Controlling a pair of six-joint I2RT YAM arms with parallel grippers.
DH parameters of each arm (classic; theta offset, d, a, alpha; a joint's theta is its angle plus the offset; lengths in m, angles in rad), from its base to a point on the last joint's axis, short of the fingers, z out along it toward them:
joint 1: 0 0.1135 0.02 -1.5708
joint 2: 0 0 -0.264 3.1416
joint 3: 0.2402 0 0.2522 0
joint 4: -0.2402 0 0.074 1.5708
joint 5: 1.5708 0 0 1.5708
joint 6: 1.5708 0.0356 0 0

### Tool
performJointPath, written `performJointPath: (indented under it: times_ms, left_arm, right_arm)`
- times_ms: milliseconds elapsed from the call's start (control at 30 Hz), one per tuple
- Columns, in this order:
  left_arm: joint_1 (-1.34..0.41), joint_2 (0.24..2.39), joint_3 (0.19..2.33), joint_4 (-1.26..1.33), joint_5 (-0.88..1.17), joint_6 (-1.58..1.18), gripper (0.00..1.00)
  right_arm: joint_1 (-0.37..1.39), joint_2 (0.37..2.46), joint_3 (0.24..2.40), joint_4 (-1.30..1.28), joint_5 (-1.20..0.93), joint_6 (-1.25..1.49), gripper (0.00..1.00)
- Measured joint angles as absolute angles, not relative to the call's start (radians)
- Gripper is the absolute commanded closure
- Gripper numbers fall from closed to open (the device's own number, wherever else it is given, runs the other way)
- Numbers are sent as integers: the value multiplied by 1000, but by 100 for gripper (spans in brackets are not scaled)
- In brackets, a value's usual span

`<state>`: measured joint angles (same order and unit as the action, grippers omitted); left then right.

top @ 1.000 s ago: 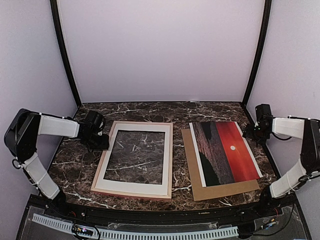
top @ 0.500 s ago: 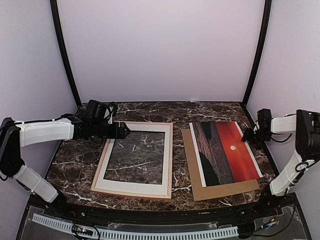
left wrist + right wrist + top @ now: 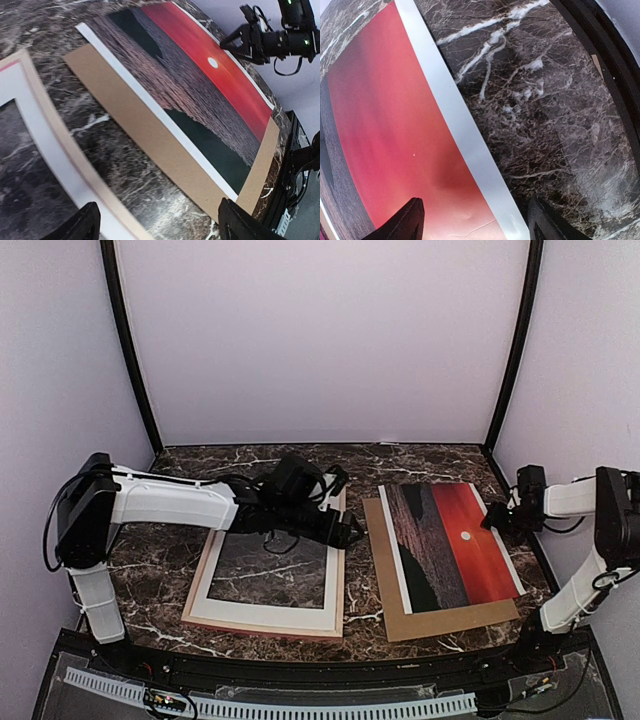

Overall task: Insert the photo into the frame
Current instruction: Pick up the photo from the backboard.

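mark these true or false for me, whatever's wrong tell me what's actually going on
1. The photo lies face up on the brown backing board. True.
2. The photo is already inside the frame. False: the frame lies apart to the left, with the table showing through its opening.
3. The left gripper is shut on the photo. False: it is open and holds nothing, reaching over the frame's right side toward the board.
4. The right gripper is open at the photo's right edge. True.
5. The backing board sits on top of the photo. False: the board is underneath, showing along the photo's left and near sides.
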<state>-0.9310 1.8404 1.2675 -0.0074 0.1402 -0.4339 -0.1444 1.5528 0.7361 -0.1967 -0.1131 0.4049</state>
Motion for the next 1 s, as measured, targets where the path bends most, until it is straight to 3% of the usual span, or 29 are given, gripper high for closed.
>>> performJointPath:
  times_ms: [533,1000]
  left_arm:
    - [-1092,2350,1761,-61,252,-430,18]
    - [-1090,2379,1800,-76,271,-424,20]
  right_arm:
    - [-148,1518,677,-132,-146,404,29]
    - [-157,1453,631,-148,-207,400,43]
